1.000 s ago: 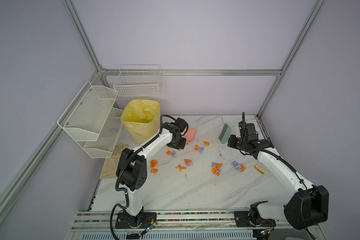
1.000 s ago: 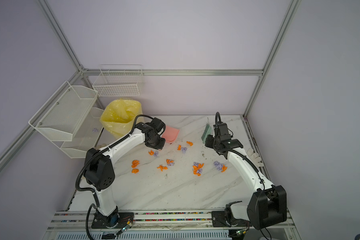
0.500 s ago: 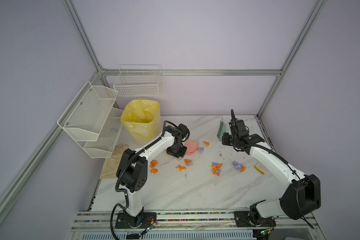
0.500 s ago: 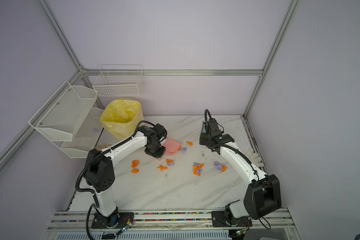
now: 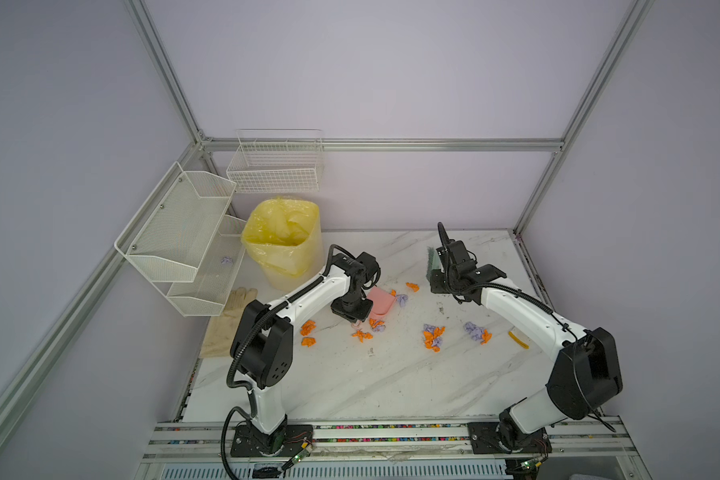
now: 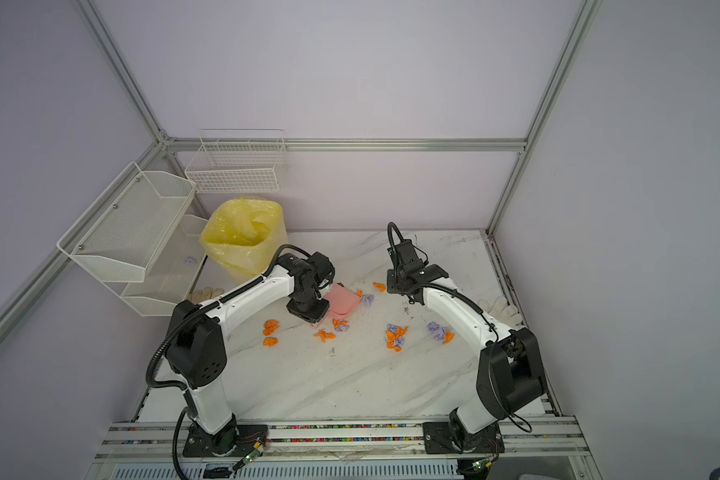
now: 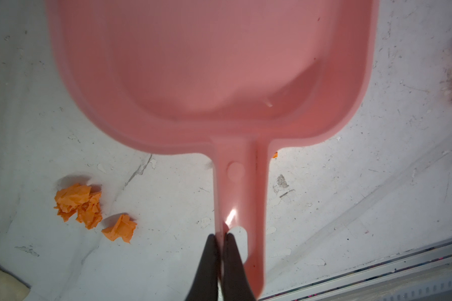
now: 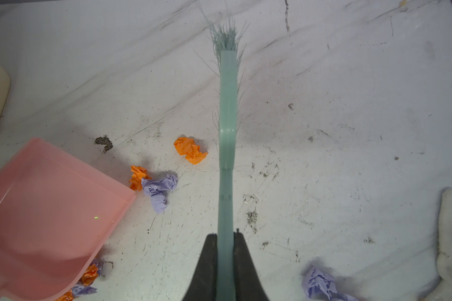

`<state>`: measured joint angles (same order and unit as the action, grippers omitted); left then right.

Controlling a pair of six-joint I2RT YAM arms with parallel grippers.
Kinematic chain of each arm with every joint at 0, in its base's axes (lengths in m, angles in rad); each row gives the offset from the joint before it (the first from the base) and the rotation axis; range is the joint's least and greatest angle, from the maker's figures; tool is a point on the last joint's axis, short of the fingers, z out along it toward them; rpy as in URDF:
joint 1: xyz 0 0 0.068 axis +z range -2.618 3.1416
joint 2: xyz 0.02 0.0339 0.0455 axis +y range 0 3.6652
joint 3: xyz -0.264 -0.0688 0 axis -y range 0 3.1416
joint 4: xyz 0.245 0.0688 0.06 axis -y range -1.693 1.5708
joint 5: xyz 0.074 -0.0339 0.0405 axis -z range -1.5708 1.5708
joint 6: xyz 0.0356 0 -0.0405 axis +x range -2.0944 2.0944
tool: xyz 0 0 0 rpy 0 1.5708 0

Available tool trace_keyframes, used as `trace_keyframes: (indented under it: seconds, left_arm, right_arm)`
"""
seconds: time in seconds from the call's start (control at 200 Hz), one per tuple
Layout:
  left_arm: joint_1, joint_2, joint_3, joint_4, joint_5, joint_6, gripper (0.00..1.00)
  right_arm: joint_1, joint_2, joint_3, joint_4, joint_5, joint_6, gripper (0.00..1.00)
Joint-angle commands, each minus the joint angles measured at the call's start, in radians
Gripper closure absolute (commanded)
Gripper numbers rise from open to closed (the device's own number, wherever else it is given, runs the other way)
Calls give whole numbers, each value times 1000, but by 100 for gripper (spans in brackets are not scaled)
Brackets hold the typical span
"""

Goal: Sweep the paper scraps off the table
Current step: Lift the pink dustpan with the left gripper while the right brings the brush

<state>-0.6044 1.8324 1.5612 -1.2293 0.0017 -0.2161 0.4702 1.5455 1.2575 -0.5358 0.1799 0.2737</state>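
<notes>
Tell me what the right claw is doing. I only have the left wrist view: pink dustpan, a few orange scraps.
Observer: The right claw is shut on a green brush.
Operator: Anything at the pan's mouth?
Observer: An orange wad and a lilac wad lie together by one front corner of the dustpan, between it and the brush.
Operator: Where's the bin?
Observer: The yellow-lined bin stands at the far left corner of the table.
</notes>
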Motion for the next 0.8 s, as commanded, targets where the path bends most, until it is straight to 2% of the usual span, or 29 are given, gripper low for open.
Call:
trace_keyframes:
  seconds: [0.0,0.235,0.43,0.59,0.79]
  left_arm:
    - [-6,-62,-56,-16,31,21,100]
    - [-10,-43,-69,-26,25,28,100]
    - [-21,10,-20,-29,16,25,100]
    - [-37,60,25,-40,-33,29,100]
    - [-44,100,68,-44,-30,33,100]
  right_arm:
    - [-1,11,24,-4,18,-27,100]
    - [3,36,39,-9,42,-63,100]
    - [13,49,25,23,-21,-92,100]
    - [49,59,25,15,-37,-108,100]
    - [91,58,20,-16,-37,-129,100]
